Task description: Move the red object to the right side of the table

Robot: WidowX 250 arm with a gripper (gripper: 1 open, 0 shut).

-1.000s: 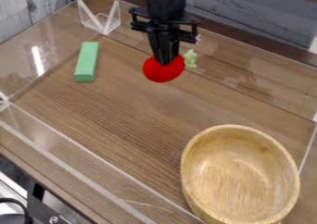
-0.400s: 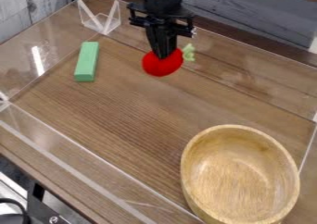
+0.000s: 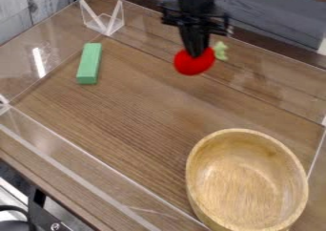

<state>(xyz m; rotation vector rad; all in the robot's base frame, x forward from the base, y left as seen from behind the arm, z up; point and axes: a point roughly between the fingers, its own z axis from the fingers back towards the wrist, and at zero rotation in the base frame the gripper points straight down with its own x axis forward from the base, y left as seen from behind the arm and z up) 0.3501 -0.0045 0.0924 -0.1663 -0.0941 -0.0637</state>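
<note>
The gripper hangs from a dark arm that comes down from the top of the view and points almost straight down at the surface. Its two dark fingers are drawn close together on the top of the red object, so the gripper is closed and has hold of that small round fruit. The fruit sits directly under the fingertips, and its bright red body shows below them. Its green leafy stem sticks out to the right of the fingers.

The red object is near the far edge of the surface, roughly midway along that edge. It is well apart from both the left and right edges. I cannot tell whether it rests on the wood or hangs just clear of it.

A green rectangular block lies flat toward the far left corner, with its long side running from far to near, well apart from the gripper. A round light wooden bowl stands upright in the near right corner, with nothing in it. It is also well apart from the fruit.

Low clear acrylic walls border the brown wood-grain surface. A small folded piece of clear acrylic stands at the far left corner, just behind the block.
</note>
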